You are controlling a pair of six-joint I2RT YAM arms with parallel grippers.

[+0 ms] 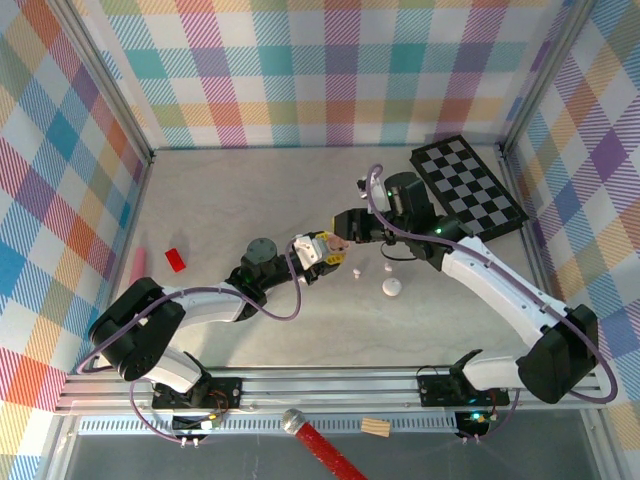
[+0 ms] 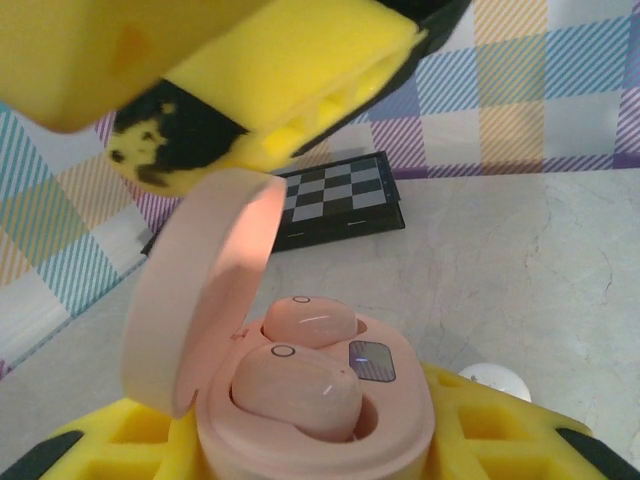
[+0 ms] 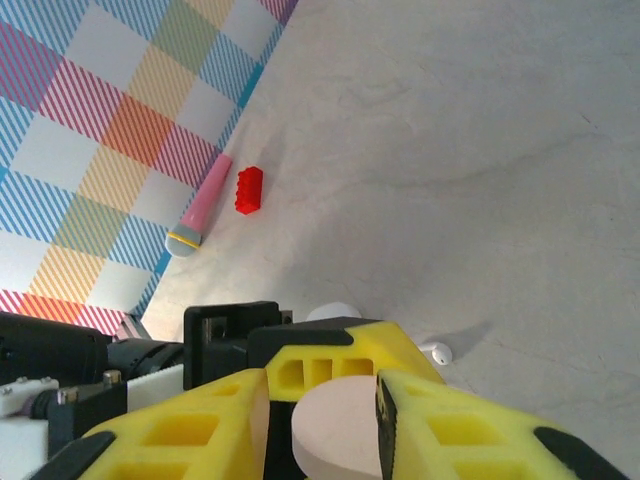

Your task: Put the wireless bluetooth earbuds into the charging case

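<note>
The left tool [image 1: 315, 252] pinched the base of a pale pink, pebble-shaped plastic charging case [image 2: 400, 425] near the middle of the surface [image 1: 250, 190]. Its hinged lid [image 2: 200, 290] stood open, between the right tool's [image 3: 322, 390] yellow fingers. Two pale pink plastic earbuds [image 2: 295, 390] sat side by side in the case's wells. A tiny white earbud [image 1: 356, 271] lay just right and nearer.

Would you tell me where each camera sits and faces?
Top external: above, behind the bases, looking down at the table; left arm, right arm meet at the pink case.
Left wrist: faces the checkerboard; its fingers hold the open case, earbuds inside.
Right wrist: faces the red block; its fingers flank the lid.
All share the case.
</note>
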